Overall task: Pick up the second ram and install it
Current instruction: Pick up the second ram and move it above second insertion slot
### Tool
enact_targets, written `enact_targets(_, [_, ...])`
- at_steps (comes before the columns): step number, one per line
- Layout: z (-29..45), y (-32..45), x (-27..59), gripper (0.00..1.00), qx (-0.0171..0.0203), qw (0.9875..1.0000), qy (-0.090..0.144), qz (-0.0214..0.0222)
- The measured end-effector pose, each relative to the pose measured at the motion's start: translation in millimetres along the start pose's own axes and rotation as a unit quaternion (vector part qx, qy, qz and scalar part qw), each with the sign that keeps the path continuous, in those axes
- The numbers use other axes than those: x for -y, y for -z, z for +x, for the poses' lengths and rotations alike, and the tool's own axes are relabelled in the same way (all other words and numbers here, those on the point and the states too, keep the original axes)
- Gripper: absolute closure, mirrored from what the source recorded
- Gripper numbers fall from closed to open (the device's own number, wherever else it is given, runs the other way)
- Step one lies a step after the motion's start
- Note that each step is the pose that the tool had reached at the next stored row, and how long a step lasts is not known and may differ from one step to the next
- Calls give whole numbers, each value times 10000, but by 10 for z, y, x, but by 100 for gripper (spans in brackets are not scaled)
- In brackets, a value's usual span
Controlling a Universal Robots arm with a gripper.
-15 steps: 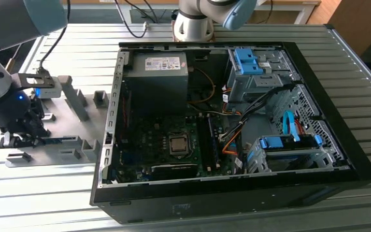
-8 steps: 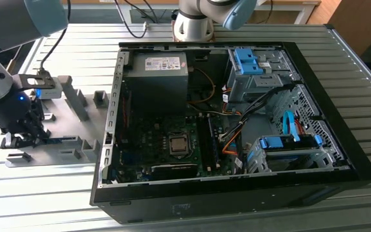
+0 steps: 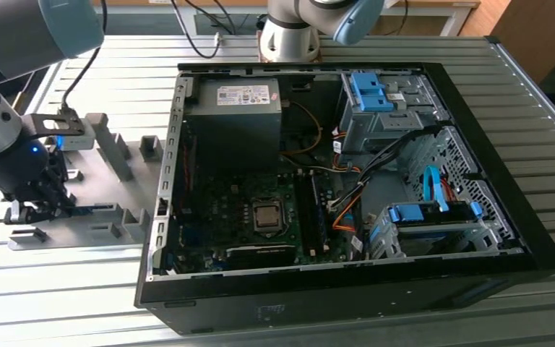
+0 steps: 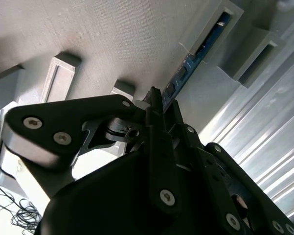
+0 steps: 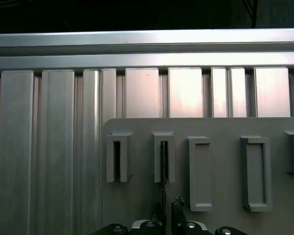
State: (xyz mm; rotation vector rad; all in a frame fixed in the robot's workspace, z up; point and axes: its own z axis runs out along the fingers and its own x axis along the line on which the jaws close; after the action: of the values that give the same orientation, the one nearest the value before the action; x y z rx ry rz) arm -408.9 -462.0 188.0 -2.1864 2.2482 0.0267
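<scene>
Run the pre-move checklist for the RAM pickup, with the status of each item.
1. Gripper lined up on the second ram: ok, it sits at the stick's near end in both wrist views.
2. Ram seated in its holder block: ok, on edge in the slot.
3. Grip closed on the ram: cannot tell.
4. Computer case open: ok, motherboard exposed.
5. Free memory slot on the motherboard: cannot tell.
</scene>
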Motion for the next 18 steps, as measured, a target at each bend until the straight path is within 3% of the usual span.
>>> enact_targets(18, [1,-15,-19,79,1,10000,0,0])
